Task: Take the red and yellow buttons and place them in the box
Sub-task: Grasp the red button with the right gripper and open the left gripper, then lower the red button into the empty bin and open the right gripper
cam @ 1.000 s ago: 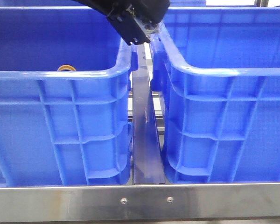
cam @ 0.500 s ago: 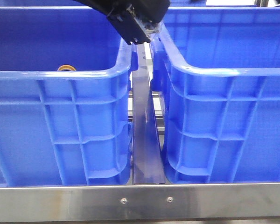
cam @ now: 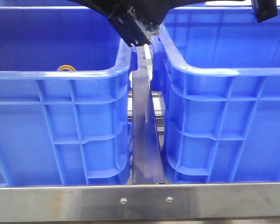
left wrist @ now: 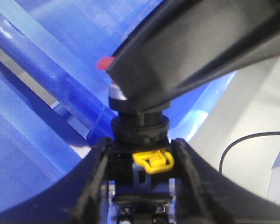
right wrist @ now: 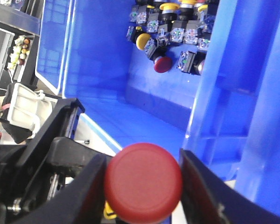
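A red button is held between both grippers. In the left wrist view my left gripper [left wrist: 140, 144] is shut on its black body with a yellow clip [left wrist: 154, 161]. A black finger covers the cap, leaving a red sliver [left wrist: 104, 63]. In the right wrist view my right gripper [right wrist: 142, 156] is closed on the sides of the red cap [right wrist: 143, 184]. In the front view the black gripper body [cam: 133, 25] hangs over the gap between the left blue crate [cam: 60, 116] and the right blue crate [cam: 224, 116]. A yellow-orange cap [cam: 65, 68] peeks over the left crate's rim.
A steel bar [cam: 144, 135] runs between the crates, and a steel rail [cam: 140, 203] crosses the front. In the right wrist view several more buttons [right wrist: 168, 28] lie at the crate's far end, with a crate wall [right wrist: 242, 93] close by.
A black arm part has come into view at the top right of the front view. The gripper over the gap has barely moved.
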`<state>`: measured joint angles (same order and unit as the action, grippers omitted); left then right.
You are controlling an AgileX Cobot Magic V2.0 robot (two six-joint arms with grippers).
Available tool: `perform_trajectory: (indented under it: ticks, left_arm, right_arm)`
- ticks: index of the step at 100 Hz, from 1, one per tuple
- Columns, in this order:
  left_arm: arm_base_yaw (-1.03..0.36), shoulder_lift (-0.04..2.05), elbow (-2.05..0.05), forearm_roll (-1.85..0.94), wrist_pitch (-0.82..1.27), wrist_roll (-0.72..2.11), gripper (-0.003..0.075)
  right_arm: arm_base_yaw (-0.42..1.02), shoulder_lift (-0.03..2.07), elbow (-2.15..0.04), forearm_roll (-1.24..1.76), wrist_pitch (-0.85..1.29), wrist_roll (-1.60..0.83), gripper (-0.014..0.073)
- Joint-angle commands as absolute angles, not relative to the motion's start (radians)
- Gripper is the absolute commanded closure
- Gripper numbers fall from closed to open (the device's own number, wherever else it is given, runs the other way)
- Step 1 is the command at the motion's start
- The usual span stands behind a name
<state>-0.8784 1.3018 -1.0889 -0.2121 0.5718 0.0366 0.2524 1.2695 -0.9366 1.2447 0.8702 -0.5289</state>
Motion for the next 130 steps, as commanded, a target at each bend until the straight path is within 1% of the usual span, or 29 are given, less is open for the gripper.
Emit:
perform_trajectory:
  ticks: [1,6,9,11,16,21,26,37,53,64,75,84,97,117,130]
  left_arm:
    - [-0.886,1.282,-1.119,-0.229,0.514,0.038,0.0601]
    - [-0.886,1.282,-1.119,-0.229,0.516,0.038,0.0524]
    - [-0.886,1.282,-1.119,-0.229,0.518,0.038,0.0452]
    - [-0.886,1.282,-1.119,-0.229,0.518,0.038,0.0421]
    - [-0.886,1.282,-1.121,-0.229,0.519,0.038,0.0297]
    - [-0.886,1.282,-1.121,-0.229,0.519,0.038,0.0215]
    - [-0.886,1.282,-1.121,-0.229,0.519,0.038,0.0172]
    - [-0.886,1.282,-1.121,-0.229,0.521,0.035,0.0175]
    - [-0.886,1.282,-1.121,-0.229,0.521,0.033,0.0175]
    - [-0.886,1.282,-1.121,-0.236,0.519,0.031,0.0175]
    - [-0.886,1.282,-1.121,-0.240,0.519,0.031,0.0175]
    - [-0.886,1.282,-1.121,-0.240,0.519,0.031,0.0175]
    - [-0.886,1.282,-1.121,-0.240,0.519,0.031,0.0175]
    - [-0.886,1.282,-1.121,-0.240,0.517,0.031,0.0175]
    - [-0.886,1.282,-1.121,-0.240,0.517,0.031,0.0175]
  right_arm:
    - [0.252,1.248,-0.971,1.300,0.888,-0.540,0.0445]
    - [0.252,1.248,-0.971,1.300,0.890,-0.541,0.0445]
    - [0.252,1.248,-0.971,1.300,0.890,-0.541,0.0445]
    - [0.252,1.248,-0.971,1.300,0.890,-0.541,0.0445]
    - [0.252,1.248,-0.972,1.300,0.890,-0.543,0.0445]
    - [0.252,1.246,-0.977,1.299,0.891,-0.550,0.0445]
    - [0.248,1.240,-0.983,1.299,0.891,-0.565,0.0445]
    - [0.206,1.214,-0.989,1.296,0.878,-0.601,0.0445]
    - [0.085,1.163,-0.989,1.285,0.859,-0.725,0.0445]
    - [0.025,1.139,-0.984,1.276,0.762,-0.853,0.0445]
    - [0.023,1.134,-0.949,1.272,0.615,-1.006,0.0445]
    - [0.033,1.134,-0.896,1.272,0.501,-1.075,0.0445]
    - [0.067,1.135,-0.838,1.281,0.270,-1.177,0.0445]
    - [0.117,1.180,-0.838,1.288,0.097,-1.215,0.0445]
    - [0.134,1.256,-0.844,1.288,0.000,-1.215,0.0445]
